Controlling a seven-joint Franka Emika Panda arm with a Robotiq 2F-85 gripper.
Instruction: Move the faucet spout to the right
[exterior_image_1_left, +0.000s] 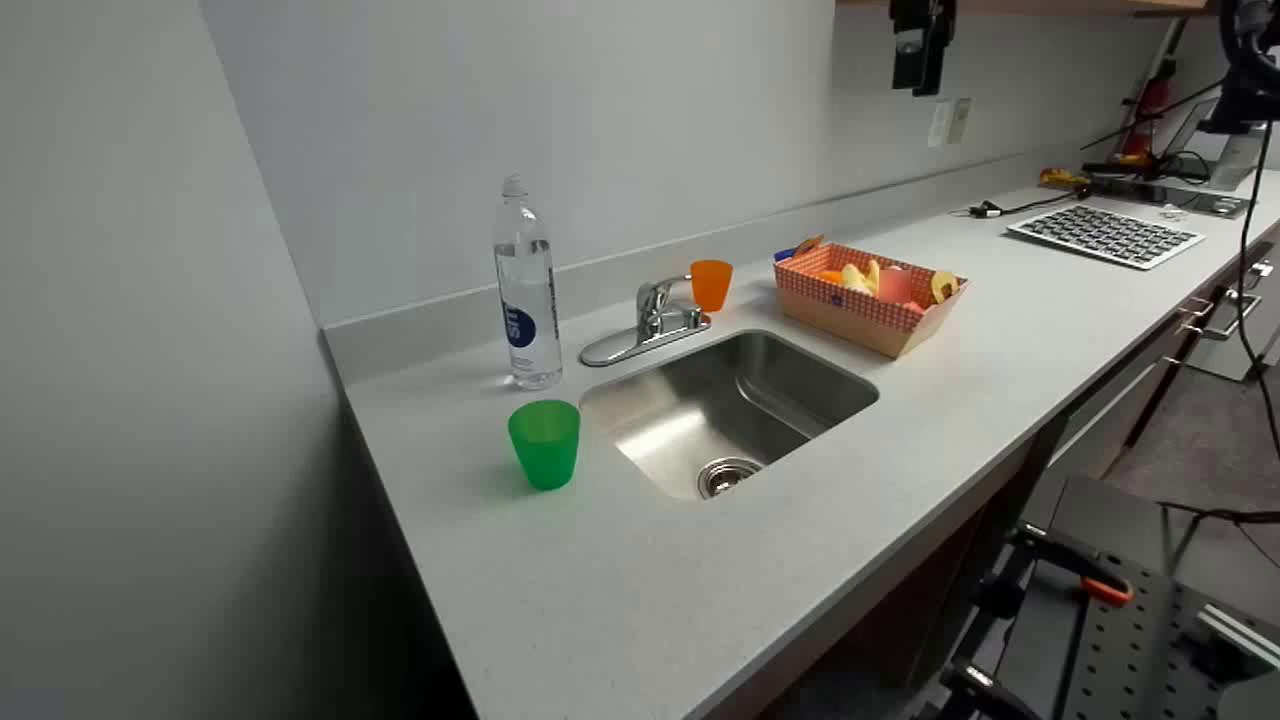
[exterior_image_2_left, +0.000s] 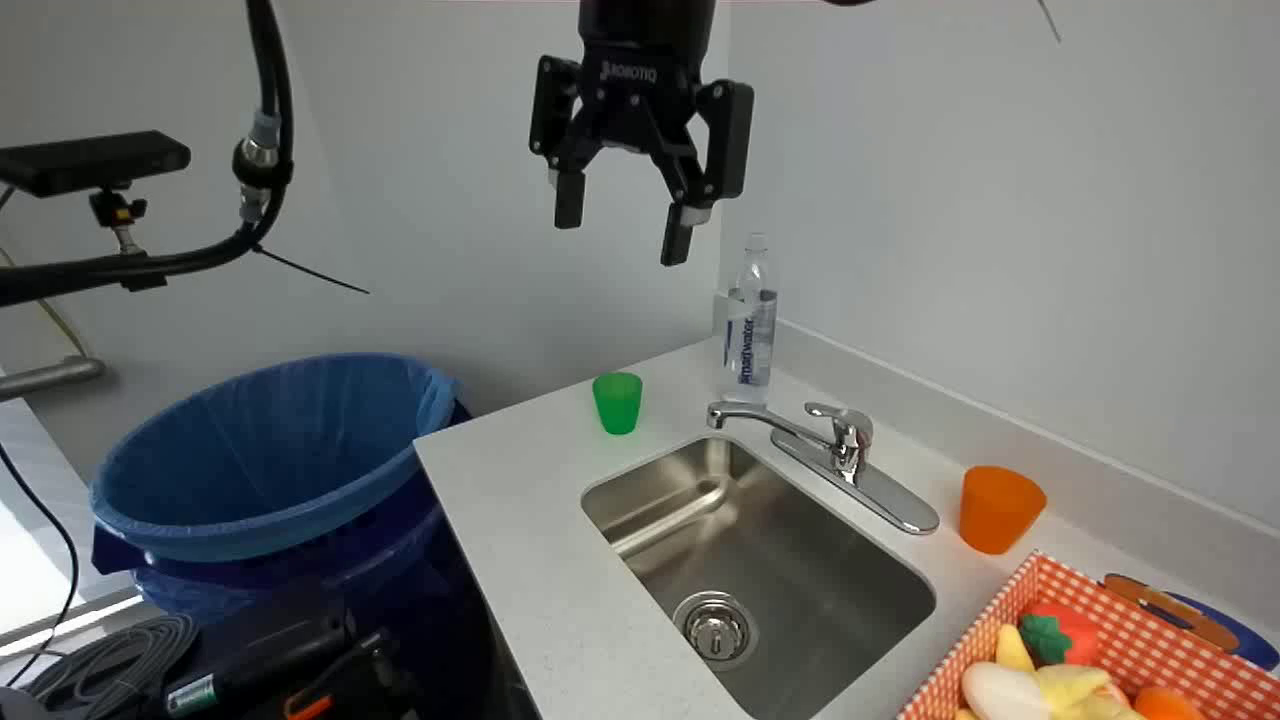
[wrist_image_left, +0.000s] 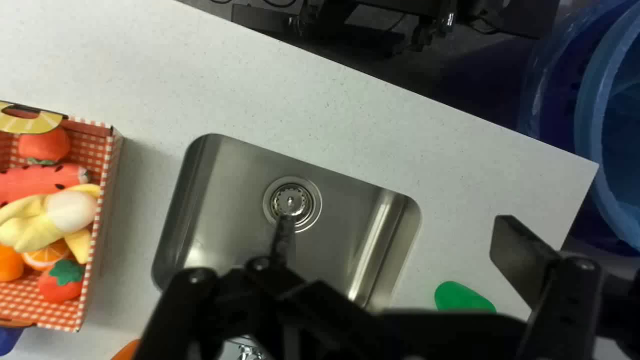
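One empty tool (exterior_image_2_left: 622, 243) hangs wide, likely so I can straddle the spout (exterior_image_2_left: 768, 416). In an exterior view, that spout points between nine and ten o'clock.

Downturned hand (exterior_image_2_left: 622, 232) aloft, spread wide

I am operating in what is appearing to be a lab, fitted with a kitchen-type counter (exterior_image_1_left: 620, 590). Kitchen indicators: a steel basin (exterior_image_2_left: 820, 590) and a chrome faucet (exterior_image_2_left: 848, 452) are occupying the counter, and drawers (exterior_image_1_left: 1225, 355) are sitting below its top. Laboratory indicators: a camera (exterior_image_2_left: 95, 160) is standing on a small mount (exterior_image_2_left: 118, 210), a clamp (exterior_image_1_left: 1062, 553) is showing near a perforated dark plate (exterior_image_1_left: 1115, 635), a checkered board (exterior_image_1_left: 1105, 235) is lying farther along the counter, and coiled cable (exterior_image_2_left: 160, 640) is lying beside black equipment (exterior_image_2_left: 275, 645).
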